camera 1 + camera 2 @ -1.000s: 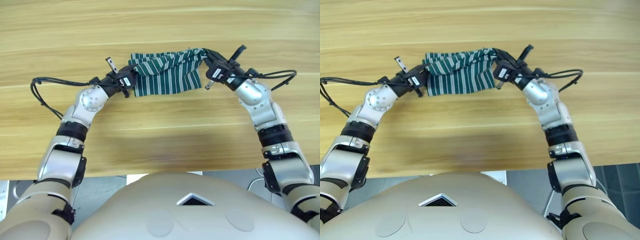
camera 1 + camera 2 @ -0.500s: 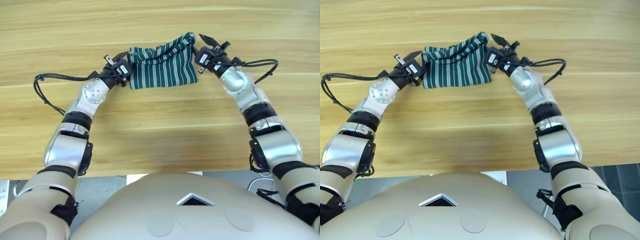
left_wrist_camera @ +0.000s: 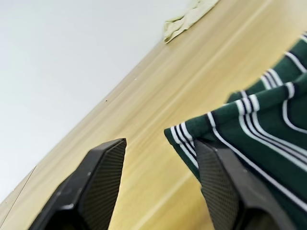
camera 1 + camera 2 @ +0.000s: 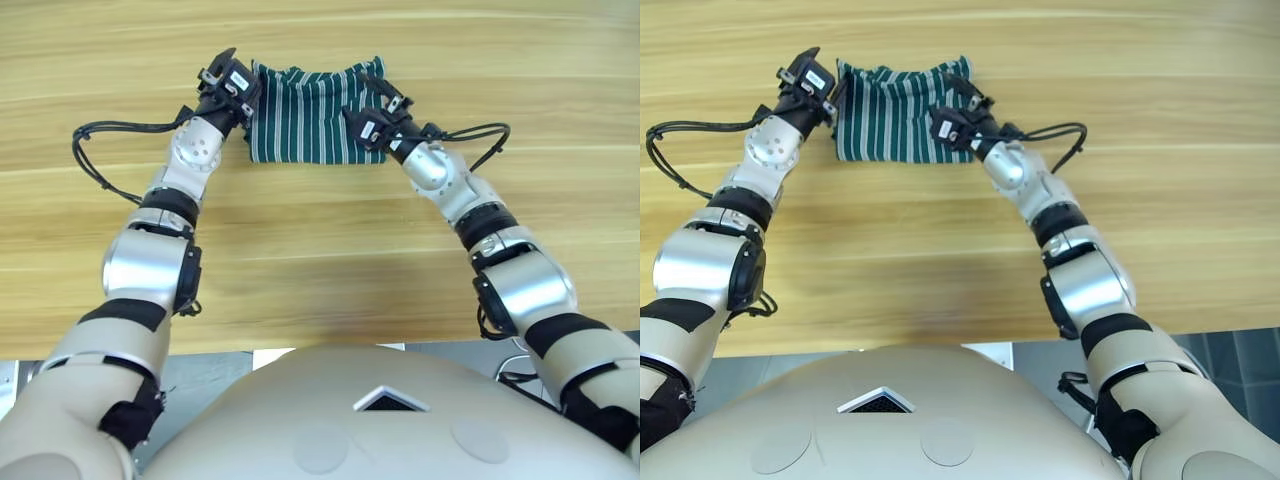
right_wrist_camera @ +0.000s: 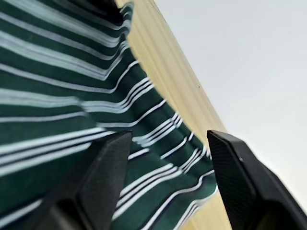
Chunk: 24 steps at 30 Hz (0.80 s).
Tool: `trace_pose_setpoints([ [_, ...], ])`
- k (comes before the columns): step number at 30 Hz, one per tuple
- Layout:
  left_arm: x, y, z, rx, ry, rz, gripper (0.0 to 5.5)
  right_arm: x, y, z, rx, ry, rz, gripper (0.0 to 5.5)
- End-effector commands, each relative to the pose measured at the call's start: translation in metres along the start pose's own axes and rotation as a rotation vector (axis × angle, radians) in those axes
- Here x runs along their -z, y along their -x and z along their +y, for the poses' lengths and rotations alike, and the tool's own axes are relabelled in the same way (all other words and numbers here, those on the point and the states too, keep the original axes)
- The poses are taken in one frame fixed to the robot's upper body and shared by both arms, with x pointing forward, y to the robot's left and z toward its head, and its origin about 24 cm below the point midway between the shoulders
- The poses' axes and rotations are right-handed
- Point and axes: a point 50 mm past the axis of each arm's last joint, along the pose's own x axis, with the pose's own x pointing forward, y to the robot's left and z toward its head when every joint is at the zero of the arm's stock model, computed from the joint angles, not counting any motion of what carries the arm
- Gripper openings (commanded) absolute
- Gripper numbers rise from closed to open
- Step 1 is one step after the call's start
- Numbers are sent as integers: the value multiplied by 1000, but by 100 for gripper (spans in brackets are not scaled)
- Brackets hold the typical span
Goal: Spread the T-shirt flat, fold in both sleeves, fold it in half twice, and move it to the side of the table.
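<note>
T-shirt [image 4: 300, 115]: one, dark green with thin white stripes, lying as a compact, roughly rectangular bundle on the far middle part of the wooden surface [image 4: 320, 260], with its far edge slightly rumpled and rising to a small peak at the far right corner. Two hands are at it, one on each side. The left hand [image 4: 228, 75] sits at the bundle's far left corner with its two fingers spread wide apart; in the left wrist view the left hand [image 3: 160, 143] has a striped corner of the cloth lying against one finger [image 3: 225, 191], while the other finger is over bare wood, so it clamps nothing. The right hand [image 4: 385, 102] is over the bundle's right edge, toward the near corner; in the right wrist view the right hand [image 5: 170, 139] also has its fingers parted, with striped fabric showing behind and between them, and whether they touch the cloth cannot be told. One other thing shows: a small pale crumpled cloth [image 3: 187, 19] lying far off at the surface's edge, well apart from the shirt. The right hand and wrist cover the bundle's near right corner in the head views, and the left hand covers part of its left edge. How many layers the bundle has, and where its sleeves lie, cannot be made out.
</note>
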Motion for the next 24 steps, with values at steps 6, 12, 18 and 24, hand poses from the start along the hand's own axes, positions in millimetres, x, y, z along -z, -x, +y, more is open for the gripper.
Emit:
trace_pose_setpoints([
  [6, -23, -24, 21, -101, 31, 95, 262, -6, -14, 16, -33, 126, 33, 289],
  [12, 13, -5, 41, -278, 73, 309, 262, -14, -20, 11, -41, -258, 10, 289],
  [18, 24, 15, 63, -499, 312, 187, 262, -42, -36, -32, -35, -663, -206, 289],
  [24, 26, 27, 66, -686, 459, 69, 262, -43, -41, -15, -279, -653, -127, 289],
])
